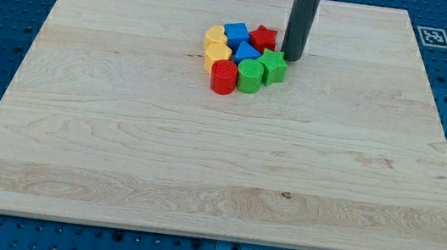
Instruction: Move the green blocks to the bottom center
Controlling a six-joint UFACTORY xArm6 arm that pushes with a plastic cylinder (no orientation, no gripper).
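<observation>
The red cylinder [223,78] sits nearest us on the worktop [202,157], beside the green cylinder [249,77] and green star-shaped block [273,66]. Our end effector is a plain rod with nothing to open or close; my tip [292,59] stands just right of the green star-shaped block, upper centre.

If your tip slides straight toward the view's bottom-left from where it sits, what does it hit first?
My tip sits just to the view's upper right of the green star block, touching or nearly so. That block comes first; the green cylinder lies right behind it. Depth is hard to judge.

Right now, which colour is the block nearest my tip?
Green, beside my tip; camera view.
</observation>
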